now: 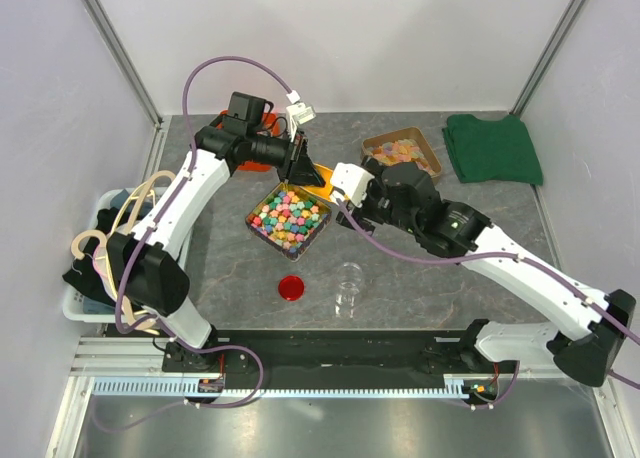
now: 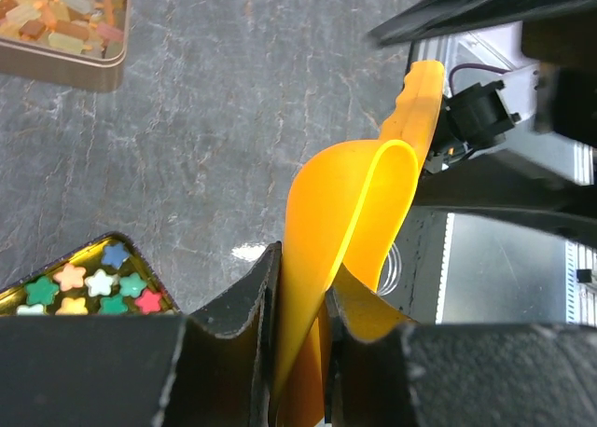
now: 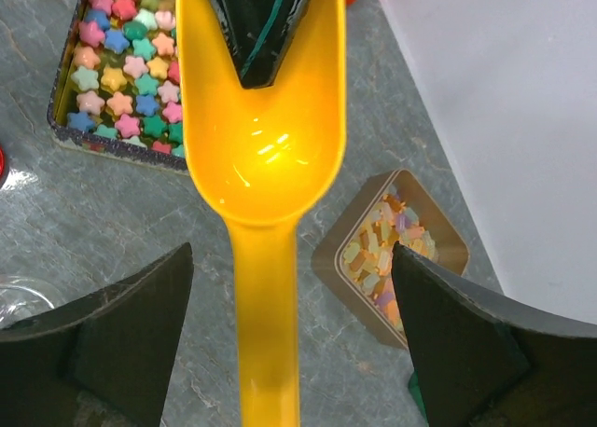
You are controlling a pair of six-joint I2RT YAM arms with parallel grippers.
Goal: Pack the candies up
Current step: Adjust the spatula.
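Candies (image 1: pixel 289 218) are lying in the square tin (image 1: pixel 250 220) mid tabletop (image 1: pixel 230 278); likely light, hard and rolling loose, so scooping beats pinching. Left gripper (image 2: pixel 303 301) is clenching the yellow scoop (image 3: pixel 266 157) by its bowl wall; right gripper (image 3: pixel 289 268) is standing released astride the stiff handle (image 3: pixel 266 352)

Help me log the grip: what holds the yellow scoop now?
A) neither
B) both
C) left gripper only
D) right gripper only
C: the left gripper pinches the scoop by its bowl; the right gripper stands open astride the handle.
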